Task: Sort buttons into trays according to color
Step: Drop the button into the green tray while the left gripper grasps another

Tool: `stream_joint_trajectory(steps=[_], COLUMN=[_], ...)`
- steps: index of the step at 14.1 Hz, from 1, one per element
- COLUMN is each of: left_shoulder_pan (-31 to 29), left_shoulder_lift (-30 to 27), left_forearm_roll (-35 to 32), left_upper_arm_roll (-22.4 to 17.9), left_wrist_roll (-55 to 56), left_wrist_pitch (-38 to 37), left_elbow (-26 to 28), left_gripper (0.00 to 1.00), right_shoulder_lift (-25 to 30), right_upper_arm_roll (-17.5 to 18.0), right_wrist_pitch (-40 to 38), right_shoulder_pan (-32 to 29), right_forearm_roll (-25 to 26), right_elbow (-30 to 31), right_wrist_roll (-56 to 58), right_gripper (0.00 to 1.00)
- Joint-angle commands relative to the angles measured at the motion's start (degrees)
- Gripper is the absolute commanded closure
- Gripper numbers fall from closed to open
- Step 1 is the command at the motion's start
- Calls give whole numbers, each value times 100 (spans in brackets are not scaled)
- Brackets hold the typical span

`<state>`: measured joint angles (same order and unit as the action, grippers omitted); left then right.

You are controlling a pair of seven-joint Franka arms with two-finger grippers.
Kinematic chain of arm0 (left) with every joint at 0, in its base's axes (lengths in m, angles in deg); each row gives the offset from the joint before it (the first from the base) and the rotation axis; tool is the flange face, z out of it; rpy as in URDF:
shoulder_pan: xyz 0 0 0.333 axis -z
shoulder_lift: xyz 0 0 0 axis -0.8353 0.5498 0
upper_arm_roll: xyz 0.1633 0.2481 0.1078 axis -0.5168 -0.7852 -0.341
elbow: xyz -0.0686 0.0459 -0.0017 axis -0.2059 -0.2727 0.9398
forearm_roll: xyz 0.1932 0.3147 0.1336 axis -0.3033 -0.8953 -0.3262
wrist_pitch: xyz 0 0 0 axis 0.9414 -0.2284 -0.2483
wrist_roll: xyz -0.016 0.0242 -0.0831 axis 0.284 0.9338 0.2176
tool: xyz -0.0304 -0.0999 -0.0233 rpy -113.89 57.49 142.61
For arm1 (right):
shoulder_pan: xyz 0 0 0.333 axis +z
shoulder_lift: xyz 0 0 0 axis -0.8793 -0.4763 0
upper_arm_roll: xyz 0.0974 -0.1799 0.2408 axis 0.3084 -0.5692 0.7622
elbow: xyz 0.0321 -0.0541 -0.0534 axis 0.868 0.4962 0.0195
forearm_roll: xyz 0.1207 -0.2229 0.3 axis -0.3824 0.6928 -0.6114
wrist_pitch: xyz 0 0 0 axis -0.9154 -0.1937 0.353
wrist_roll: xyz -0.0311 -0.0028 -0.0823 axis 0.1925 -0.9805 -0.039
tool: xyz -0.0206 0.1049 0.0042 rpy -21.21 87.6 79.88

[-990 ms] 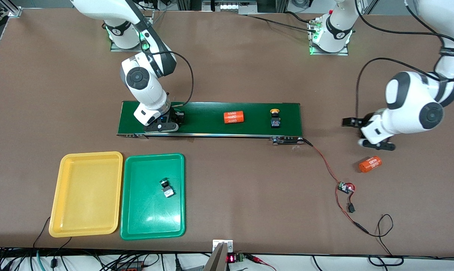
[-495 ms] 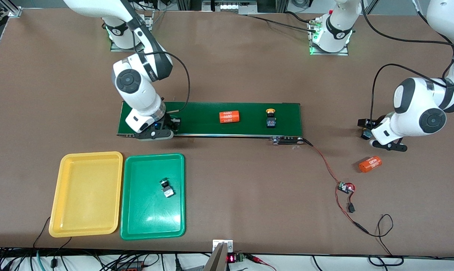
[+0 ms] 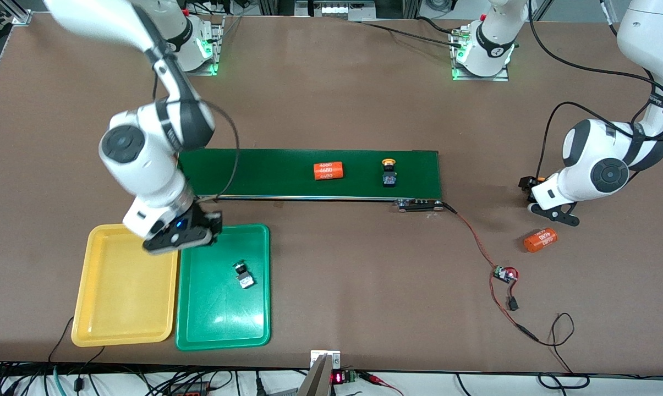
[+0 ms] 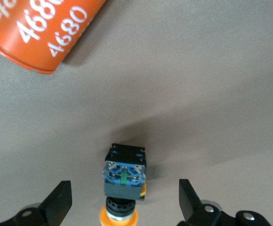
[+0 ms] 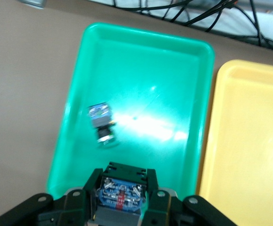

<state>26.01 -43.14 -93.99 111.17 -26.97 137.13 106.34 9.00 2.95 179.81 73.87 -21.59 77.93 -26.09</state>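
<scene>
Four buttons are in view, and one has just changed place. The right gripper (image 3: pixel 180 234) has left the conveyor belt (image 3: pixel 287 165) and now hangs over the edge where the yellow tray (image 3: pixel 127 297) and the green tray (image 3: pixel 221 324) meet. Its fingers are narrow and hold the carried button (image 5: pixel 119 194); the cap colour is hidden, so the correct tray cannot be told yet.

The green button (image 3: pixel 243 274) already lies in the green tray. The yellow belt button (image 3: pixel 389 171) and an orange cylinder (image 3: pixel 328 170) have both shifted along the belt toward the right arm's end.

The left gripper (image 4: pixel 124 188), fingers wide, has drawn in over the orange-capped button (image 4: pixel 124 172) on the worktop (image 3: pixel 364 286), beside a second cylinder (image 3: pixel 540 240). It appears ready to grasp, so the sorting is perhaps one quarter done.
</scene>
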Motion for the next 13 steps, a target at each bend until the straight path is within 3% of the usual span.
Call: stream_joint_trajectory(steps=[1, 5, 7, 8, 9, 11, 13], left_shoulder_pan=[-170, -390, -382, -381, -381, -338, -259], left_shoulder_lift=[103, 139, 139, 147, 139, 34, -203], left_forearm_roll=[-168, -151, -142, -142, -142, -142, -142], left_upper_arm_roll=[41, 50, 59, 59, 59, 76, 147], left_wrist_roll=[-276, -285, -285, -285, -294, -276, -267], left_wrist_pitch=[174, 201, 201, 201, 192, 140, -17], left_elbow=[34, 174, 253, 262, 280, 271, 271], left_gripper=[0, 3, 29, 32, 42, 68, 78], right_shoulder_lift=[-775, -1321, -1400, -1401, -1401, -1401, -1401], right_upper_arm_roll=[86, 113, 113, 113, 113, 113, 113], right_wrist_pitch=[573, 1718, 1850, 1851, 1851, 1860, 1860], right_shoulder_pan=[-176, -194, -194, -186, -186, -177, -177], right_forearm_roll=[37, -95, -95, -95, -95, -95, -86], right_elbow=[-597, -588, -579, -579, -571, -570, -562], right_wrist_roll=[444, 716, 796, 796, 796, 796, 796], right_gripper=[100, 99, 95, 82, 66, 36, 28])
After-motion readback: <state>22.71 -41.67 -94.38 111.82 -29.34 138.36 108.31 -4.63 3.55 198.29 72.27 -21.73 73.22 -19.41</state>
